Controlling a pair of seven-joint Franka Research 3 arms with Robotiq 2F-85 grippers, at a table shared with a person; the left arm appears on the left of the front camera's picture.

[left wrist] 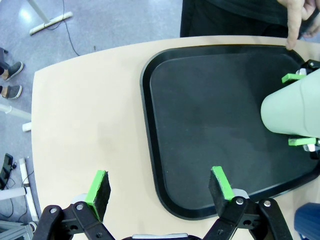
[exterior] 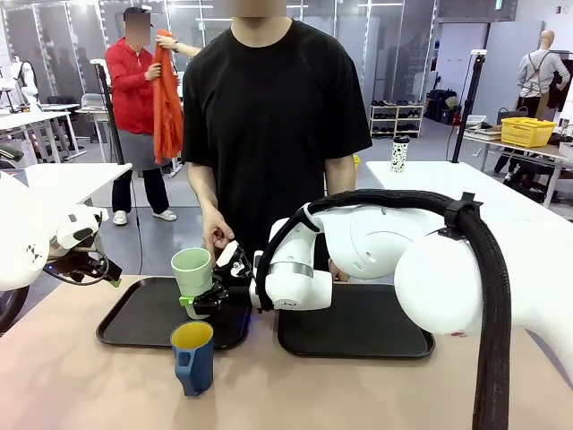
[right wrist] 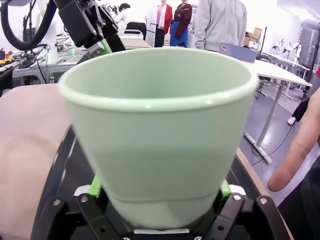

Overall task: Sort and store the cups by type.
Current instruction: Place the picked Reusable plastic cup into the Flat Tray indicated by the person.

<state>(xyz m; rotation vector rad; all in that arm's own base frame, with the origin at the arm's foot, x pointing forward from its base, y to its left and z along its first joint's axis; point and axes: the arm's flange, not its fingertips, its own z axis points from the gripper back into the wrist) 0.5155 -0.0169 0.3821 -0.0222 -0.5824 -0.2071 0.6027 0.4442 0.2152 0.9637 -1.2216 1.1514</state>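
Front view: the right end effector (exterior: 199, 300) grasps the mint-green tumbler (exterior: 192, 271) low on its wall, upright over the left tray (exterior: 125, 327). The blue mug (exterior: 193, 358) stands on the desk (exterior: 358, 394) just in front of that tray. A person's hand (exterior: 218, 237) hangs just beside the tumbler.

Left wrist view: the left end effector (left wrist: 160, 186) is released and empty above the tray's near rim.

Right wrist view: green pads (right wrist: 95, 184) clamp the tumbler's base. With so low a grip, the tumbler could likely tip on release, or brush the hand or the mug.
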